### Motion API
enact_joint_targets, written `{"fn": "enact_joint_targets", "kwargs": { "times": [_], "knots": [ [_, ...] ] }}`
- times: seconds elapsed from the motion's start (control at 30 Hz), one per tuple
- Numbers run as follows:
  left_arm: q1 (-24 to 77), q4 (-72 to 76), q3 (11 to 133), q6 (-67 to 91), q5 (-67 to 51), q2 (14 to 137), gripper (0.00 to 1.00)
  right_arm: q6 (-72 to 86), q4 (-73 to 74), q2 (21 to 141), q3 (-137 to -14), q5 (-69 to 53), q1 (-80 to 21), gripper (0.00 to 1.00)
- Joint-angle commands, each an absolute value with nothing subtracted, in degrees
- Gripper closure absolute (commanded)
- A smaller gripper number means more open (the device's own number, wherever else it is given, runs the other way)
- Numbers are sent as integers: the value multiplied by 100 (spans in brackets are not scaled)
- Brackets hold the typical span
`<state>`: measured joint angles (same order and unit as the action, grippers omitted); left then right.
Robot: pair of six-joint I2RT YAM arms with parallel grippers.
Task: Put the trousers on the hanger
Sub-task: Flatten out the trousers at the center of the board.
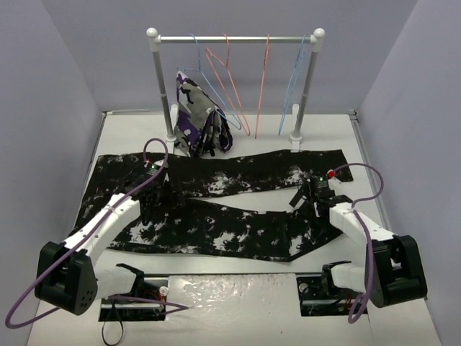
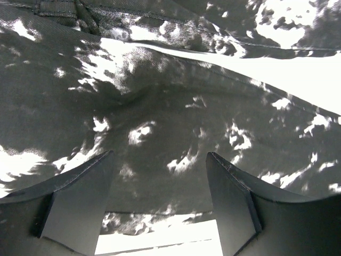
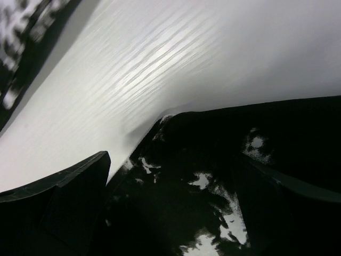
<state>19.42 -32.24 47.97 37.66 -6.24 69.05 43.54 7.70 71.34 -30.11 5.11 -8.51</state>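
Hovering over flat-laid trousers: two grippers, both with jaws apart.

Left gripper (image 2: 160, 160): fingers (image 2: 80, 197) spread, nothing between them, poised close above the trousers (image 1: 238, 241) near the waist end at the left. Right gripper (image 3: 170, 160): jaws spread wide, holding nothing, over a cloth edge at the leg end on the right, with bare table (image 3: 176, 64) beyond it. Trousers: black with white splotches, lying flat across the middle of the table, both legs running left to right with a narrow gap between them. Light-blue hanger (image 1: 294, 81): hanging from the rack's rail (image 1: 234, 39) near its right post, well apart from the trousers; a second light-blue wire hangs near the left post. Pink hangers (image 1: 265, 79): mid-rail. Patterned garment (image 1: 196, 115): purple, white and black, bunched below the rail at the left.
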Motion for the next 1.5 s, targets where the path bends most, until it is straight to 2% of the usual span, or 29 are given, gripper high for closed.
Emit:
{"fn": "enact_joint_targets", "kwargs": {
  "times": [0.0,0.13,0.2,0.27,0.4,0.47,1.03,1.2,1.3,1.37,1.4,1.47],
  "knots": [
    [1942,-3111,5133,3665,-729,6979,34,5148,993,7423,-2825,-720,-1718,8],
    [1942,-3103,5198,3604,-738,7049,34,4616,967,8329,-3586,-940,-2557,10],
    [1942,-3146,5238,3577,-721,7075,34,4239,1319,8611,-4330,-688,-3134,16],
    [1951,-3146,5271,3577,-739,7025,34,4176,1847,8528,-4784,468,-3302,25],
    [1951,-3135,5196,3595,-758,6903,34,4198,2835,8003,-5297,2182,-3252,26],
    [1951,-3120,5120,3590,-773,6858,34,4118,2994,7982,-5423,2565,-3139,28],
    [1951,-3258,4899,3513,-755,6571,34,4688,2510,9504,-5653,2549,-3029,43],
    [1951,-3294,4929,3483,-714,6557,34,4861,2188,9622,-5303,2342,-2812,55],
    [1951,-3327,4939,3463,-677,6546,34,4893,2004,9457,-5010,2221,-2584,73],
    [1951,-3303,4939,3456,-684,6555,34,4861,2004,9150,-4863,2257,-2389,95],
    [1951,-3292,4944,3454,-690,6565,34,4835,2016,8933,-4793,2275,-2266,100],
    [1951,-3265,4970,3454,-709,6603,34,4802,2052,8445,-4719,2292,-2071,100]
  ]
}}
